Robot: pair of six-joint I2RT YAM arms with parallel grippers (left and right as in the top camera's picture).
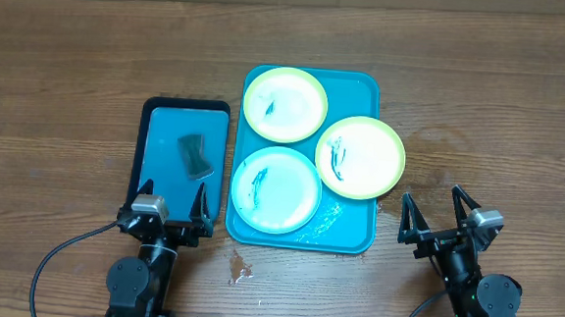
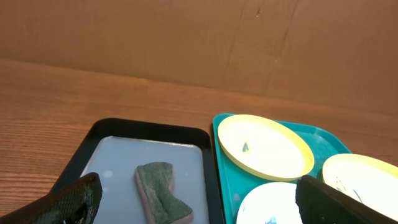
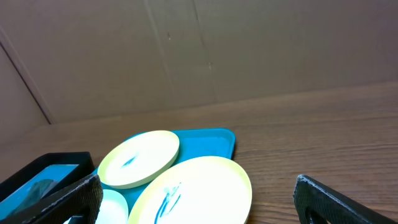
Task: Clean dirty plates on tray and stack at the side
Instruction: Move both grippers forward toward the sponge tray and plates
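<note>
Three plates lie flat side by side on the turquoise tray, mid-table: far lime plate in the tray's far-L corner, right lime plate at mid-R w/ its outer edge hanging past the tray's R rim over the table, and pale blue plate at near-L. Dark blue-green smears show on all three: faint and small on the far lime plate, a clearer streak L of ctr on the right lime plate, another L of ctr on the pale blue plate. The plates sit close together; can't tell if the rims touch. The tray's near-R part looks wet. Just L of it, almost touching, is a narrower black-rimmed tray w/ a dark green sponge lying in it, approx. ctr. A small wet spot marks the table near the turquoise tray's near-L corner. Left claw hovers at the black-rimmed tray's near edge, fingers spread wide, gripping nothing. Right claw is over bare table just R of the turquoise tray's near-R corner, also spread wide and empty, apart from the right lime plate. Both wrist views show brown cardboard behind the table.
</note>
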